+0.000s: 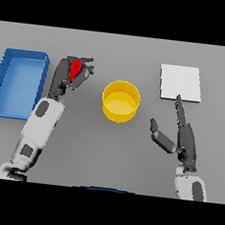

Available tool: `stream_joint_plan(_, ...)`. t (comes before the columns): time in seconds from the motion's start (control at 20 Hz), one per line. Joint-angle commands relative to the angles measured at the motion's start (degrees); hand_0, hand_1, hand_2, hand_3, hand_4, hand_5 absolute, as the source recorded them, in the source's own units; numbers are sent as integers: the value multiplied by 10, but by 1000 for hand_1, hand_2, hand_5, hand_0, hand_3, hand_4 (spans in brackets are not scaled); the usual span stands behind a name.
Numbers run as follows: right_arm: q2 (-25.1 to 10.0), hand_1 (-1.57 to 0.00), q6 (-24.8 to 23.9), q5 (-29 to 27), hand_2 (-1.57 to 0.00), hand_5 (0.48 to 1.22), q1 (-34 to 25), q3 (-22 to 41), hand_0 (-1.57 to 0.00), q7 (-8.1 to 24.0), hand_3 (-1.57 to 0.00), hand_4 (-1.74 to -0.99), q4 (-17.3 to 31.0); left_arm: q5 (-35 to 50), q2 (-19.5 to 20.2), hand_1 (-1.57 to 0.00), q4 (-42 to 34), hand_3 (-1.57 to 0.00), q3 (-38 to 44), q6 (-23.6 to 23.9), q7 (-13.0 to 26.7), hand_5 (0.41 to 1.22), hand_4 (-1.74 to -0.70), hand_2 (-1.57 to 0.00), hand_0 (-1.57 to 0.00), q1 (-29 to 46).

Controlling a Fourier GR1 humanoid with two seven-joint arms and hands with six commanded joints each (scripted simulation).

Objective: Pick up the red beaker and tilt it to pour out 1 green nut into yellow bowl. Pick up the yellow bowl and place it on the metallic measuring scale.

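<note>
Two hands are in play in the head view. Left hand (69, 75) has its fingers curled round the red beaker (75, 68), between the blue tray (2, 79) at the surface's left edge and the yellow bowl (120, 101) at mid-surface. Right hand (183, 137) rests with fingers spread and straight, one fingertip touching the near edge of the metallic scale (180, 82) toward the far right.

Red beaker (76, 67), yellow bowl (120, 101), blue bin (4, 77), pale grey scale (180, 83), grey table (109, 153), dark hands.
</note>
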Motion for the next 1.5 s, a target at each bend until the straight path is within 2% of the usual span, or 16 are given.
stream_joint_plan(0.0,0,1,-3,1,1,656,-5,-2,1,-2,1,-1108,2,-17,11,-1544,-9,-1532,-14,-2,14,1130,-1726,-1544,-1543,-3)
stream_joint_plan(0.2,-5,1,-3,3,1,661,-2,-2,1,-3,1,-1092,-6,-113,70,-1560,-50,-1555,-99,-32,79,1136,-1735,-1560,-1559,-23)
stream_joint_plan(0.4,-7,1,3,2,1,665,6,1,1,-7,1,-1092,-9,-144,86,-1560,-82,-1555,-140,-58,105,1128,-1735,-1560,-1559,-16)
stream_joint_plan(0.45,-7,1,5,0,1,664,6,0,1,0,1,-1092,-10,-146,92,-1560,-89,-1555,-144,-64,105,1136,-1735,-1560,-1559,-11)
stream_joint_plan(0.55,-5,1,9,-1,1,670,9,4,1,-2,1,-1096,-17,-183,104,-1564,-91,-1561,-176,-83,139,1149,-1737,-1564,-1564,-38)
stream_joint_plan(0.65,-5,1,14,-8,1,685,-2,2,1,5,1,-1069,-18,-234,120,-1566,-85,-1564,-221,-103,156,1153,-1739,-1566,-1566,-67)
stream_joint_plan(0.75,-8,1,12,-1,1,692,0,3,1,3,1,-1056,-13,-276,133,-1568,-73,-1567,-262,-131,154,1177,-1739,-1568,-1568,-98)
stream_joint_plan(0.85,-3,1,9,4,1,691,-1,8,1,3,1,-1062,-17,-316,133,-1569,-43,-1568,-299,-158,170,1193,-1740,-1569,-1569,-140)
stream_joint_plan(0.9,-4,1,8,5,1,689,1,7,1,3,1,-1068,-18,-335,141,-1570,-39,-1569,-323,-176,157,1199,-1740,-1569,-1569,-149)
stream_joint_plan(1.1,4,1,11,-4,1,681,4,9,1,-3,1,-1063,-20,-395,144,-1570,-6,-1570,-394,-235,158,1212,-1582,-1570,-1570,-207)
stream_joint_plan(1.15,6,1,11,-4,1,675,5,9,1,8,1,-1060,-19,-407,143,-1571,3,-1570,-410,-248,162,1214,-1612,-1571,-1570,-219)
stream_joint_plan(1.25,2,1,14,-10,1,672,0,4,1,11,1,-1056,-13,-429,138,-1571,21,-1571,-435,-261,153,1216,-1657,-1571,-1571,-245)
stream_joint_plan(1.4,1,1,17,-2,1,689,4,11,1,-4,1,-1066,-8,-479,135,-1571,52,-1571,-480,-280,146,1219,-1696,-1571,-1571,-278)
stream_joint_plan(1.45,4,1,15,0,1,689,1,13,1,3,1,-1069,-5,-490,134,-1571,51,-1571,-493,-288,143,1219,-1705,-1571,-1571,-283)
